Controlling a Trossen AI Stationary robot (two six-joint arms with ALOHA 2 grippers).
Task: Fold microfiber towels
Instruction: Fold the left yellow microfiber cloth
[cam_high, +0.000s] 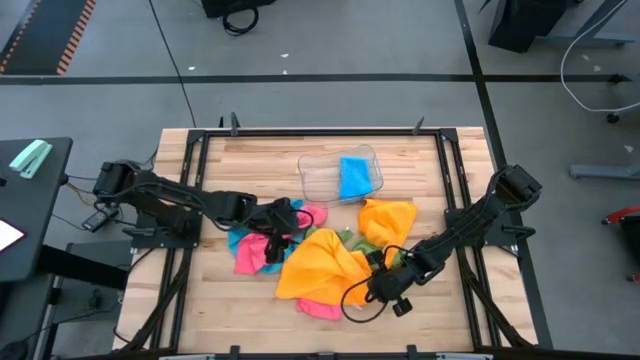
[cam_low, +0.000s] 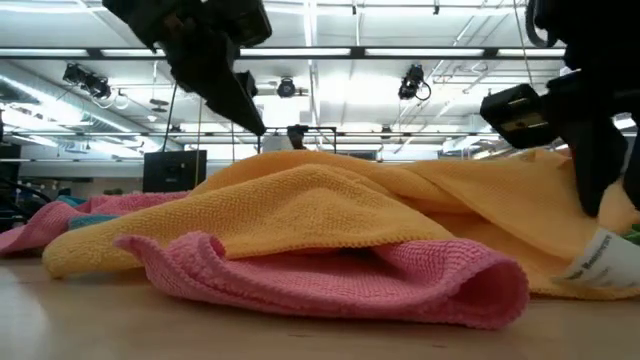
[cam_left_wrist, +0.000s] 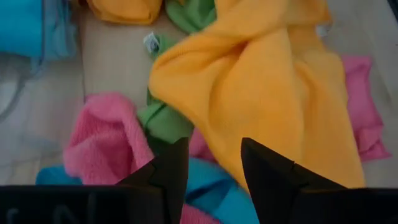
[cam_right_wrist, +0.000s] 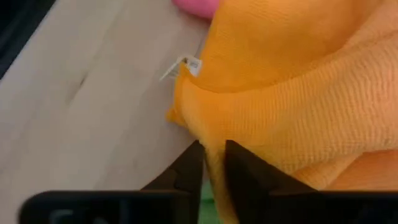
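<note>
Pinching orange towel (cam_right_wrist: 292, 106) edge in right gripper (cam_right_wrist: 213, 163), nearly closed; left gripper (cam_left_wrist: 213, 163) hovering open, empty; needing clean lift off pile.

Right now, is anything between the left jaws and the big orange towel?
Nothing visible. The left gripper hangs open just over the orange towel, beside pink and green cloths; the right gripper pinches its edge.

A large orange towel (cam_high: 320, 265) covers most of the pink towel (cam_high: 318, 307) beneath it, and a green towel (cam_high: 352, 240) shows only as a sliver. My right gripper (cam_right_wrist: 213, 163) has orange cloth between its fingers. In the low view, both my arms are cut off at the top edge.
</note>
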